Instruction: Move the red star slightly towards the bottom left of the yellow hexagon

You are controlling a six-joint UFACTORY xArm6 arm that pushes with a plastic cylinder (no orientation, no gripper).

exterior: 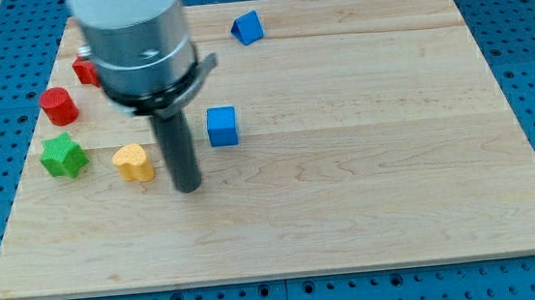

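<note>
A red block [85, 71] lies near the board's top left, half hidden behind the arm's grey body, so its shape is unclear. The only yellow block [134, 163] in view is at the left and looks rounded and notched, more like a heart than a hexagon. My tip [188, 188] rests on the board just right of and slightly below the yellow block, with a small gap between them. The tip is well below and to the right of the red block.
A red cylinder [58, 106] and a green star [63, 155] stand at the left edge. A blue cube [222, 126] sits just right of the rod. A blue wedge-like block [247, 27] lies near the top edge. The wooden board [377, 179] lies on blue pegboard.
</note>
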